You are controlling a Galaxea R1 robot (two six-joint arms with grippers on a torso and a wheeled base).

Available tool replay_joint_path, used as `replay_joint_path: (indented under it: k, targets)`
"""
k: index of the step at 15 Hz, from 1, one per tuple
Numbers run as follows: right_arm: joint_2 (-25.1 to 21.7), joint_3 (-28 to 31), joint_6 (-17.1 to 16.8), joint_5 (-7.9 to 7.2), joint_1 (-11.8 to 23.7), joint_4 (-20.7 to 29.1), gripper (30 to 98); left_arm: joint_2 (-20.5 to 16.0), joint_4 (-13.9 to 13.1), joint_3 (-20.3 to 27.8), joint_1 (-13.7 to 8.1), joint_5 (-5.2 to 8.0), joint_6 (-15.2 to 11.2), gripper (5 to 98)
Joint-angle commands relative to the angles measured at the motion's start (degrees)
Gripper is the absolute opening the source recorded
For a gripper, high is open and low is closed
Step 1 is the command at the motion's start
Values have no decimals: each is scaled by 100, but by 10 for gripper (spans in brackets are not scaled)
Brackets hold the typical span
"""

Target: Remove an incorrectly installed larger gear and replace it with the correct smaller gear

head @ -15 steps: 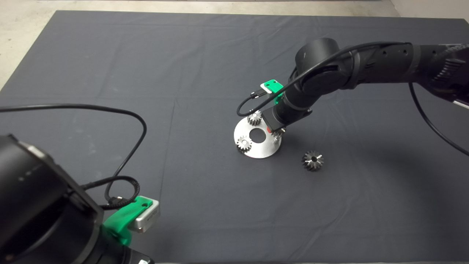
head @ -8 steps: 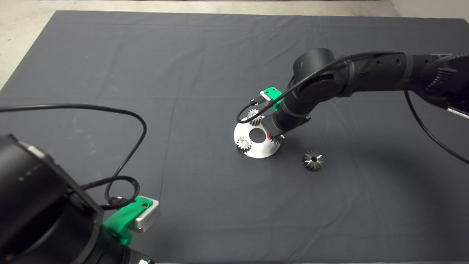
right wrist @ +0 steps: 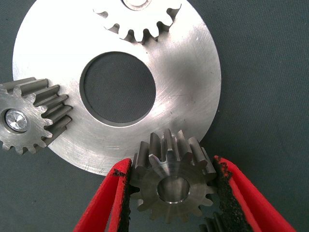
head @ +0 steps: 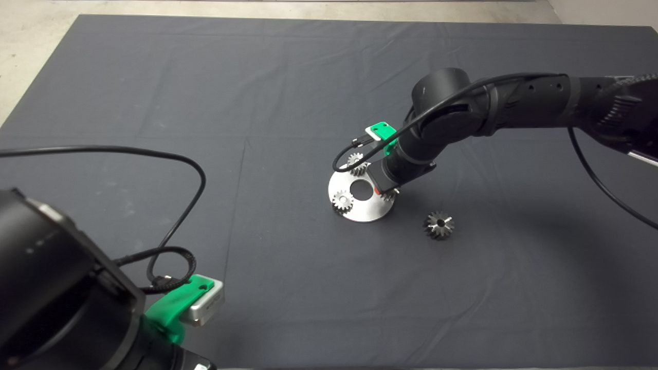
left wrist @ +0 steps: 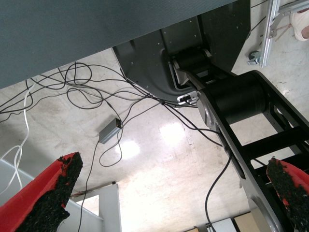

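Legible text, labels, brands, numbers, signs: none. Gears, steel disc (right wrist: 193,63), dark mat (head: 288,77) and the grey module on the left arm (head: 205,307) carry no readable marking in any view.

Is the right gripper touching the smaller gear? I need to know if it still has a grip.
Touching: in the right wrist view the black pads press both sides of the smaller gear.
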Motion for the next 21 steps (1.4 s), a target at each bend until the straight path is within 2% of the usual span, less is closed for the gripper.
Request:
replay_joint_path:
  k: [1, 21]
  targets:
    - [-34, 41, 36, -207, 165, -183, 403, -13, -105, 101, -47, 14, -51, 982]
    - [-34, -12, 36, -207, 17, -192, 403, -13, -105, 101, -47, 14, -51, 982]
